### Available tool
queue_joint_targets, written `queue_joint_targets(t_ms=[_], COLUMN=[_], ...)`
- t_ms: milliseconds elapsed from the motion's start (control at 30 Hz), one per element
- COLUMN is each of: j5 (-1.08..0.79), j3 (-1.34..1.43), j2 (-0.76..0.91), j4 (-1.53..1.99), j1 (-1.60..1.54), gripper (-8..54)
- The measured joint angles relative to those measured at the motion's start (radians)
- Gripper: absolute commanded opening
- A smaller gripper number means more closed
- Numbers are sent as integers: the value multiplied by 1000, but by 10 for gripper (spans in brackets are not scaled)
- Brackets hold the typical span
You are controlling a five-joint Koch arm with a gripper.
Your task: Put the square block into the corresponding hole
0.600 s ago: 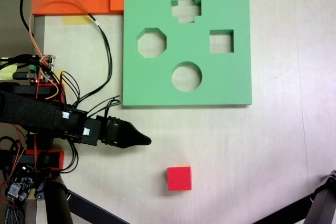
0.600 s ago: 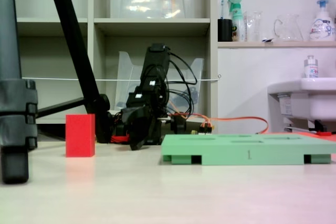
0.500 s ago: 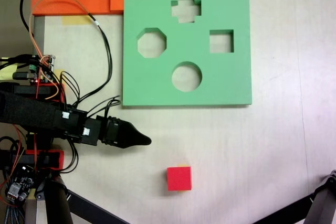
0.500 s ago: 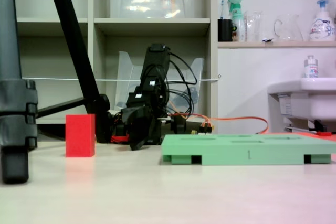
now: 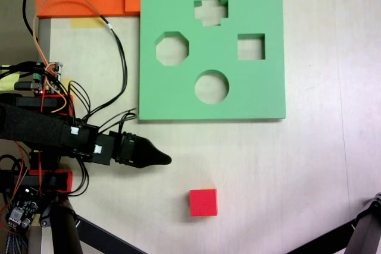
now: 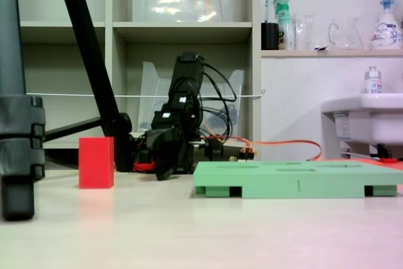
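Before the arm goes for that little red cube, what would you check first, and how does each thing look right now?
1. Small red foam cube sits flat on the table, nothing on it: ok.
2. Black gripper is clear of the cube, not touching it: ok.
3. Whether the gripper is open enough to take the cube: cannot tell, its tip shows as one point.
4. Square cutout in the flat green foam board is empty: ok.
5. Bare table between gripper and cube, no cable in the way: ok.
6. Board lies flat, seen from the low fixed view: ok.
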Motion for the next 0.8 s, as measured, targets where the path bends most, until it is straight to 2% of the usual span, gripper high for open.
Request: queue_joint_targets(t_ms=[100,267,367,433,500,633,733,800], j5=[48,598,802,897,986,1040,991,963], j3=[0,0,-17,-189,-469,-739,-1109,-1362], j2=[0,0,0,0,-2,-43,-236,-425], j4=[0,-11,25,256,699,1039,1213,1401], j1=[11,74,137,137,140,147,181,189], gripper=[344,327,321,318,294,279,302,345])
